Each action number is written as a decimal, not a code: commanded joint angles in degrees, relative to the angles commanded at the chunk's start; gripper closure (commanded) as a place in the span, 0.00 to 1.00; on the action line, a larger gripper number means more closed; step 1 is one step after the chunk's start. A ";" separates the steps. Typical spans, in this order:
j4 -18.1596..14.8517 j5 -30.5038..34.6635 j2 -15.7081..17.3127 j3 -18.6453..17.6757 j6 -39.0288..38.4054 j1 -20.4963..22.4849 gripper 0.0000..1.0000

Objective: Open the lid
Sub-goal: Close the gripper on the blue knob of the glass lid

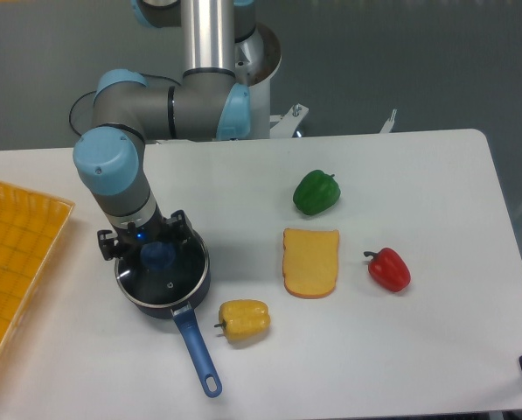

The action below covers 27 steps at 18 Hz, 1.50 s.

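Fixed camera, table from above and in front: the lid (166, 273) sits flat on the dark saucepan (187, 289) at left-centre of the white table (418, 175), glass disc covering the pan mouth, blue knob (159, 255) near the back half. Gripper (152, 251) is right over the knob, fingers straddling it on both sides; jaws are wide open over the knob, and actual contact is hard to confirm from this angle. Lid not lifted, rim seated on the pan. Pan's blue handle (199, 353) points toward the front edge. Yellow pepper (244, 319) just beside the handle on its right. Cheese-like yellow slice (310, 262) at centre, green pepper (316, 192) behind it, red pepper (389, 269) to its right. Orange tray (16, 254) at the left edge, apart from the pan.
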 joint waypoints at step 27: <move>-1.32 0.00 -0.62 1.41 0.09 -0.09 0.01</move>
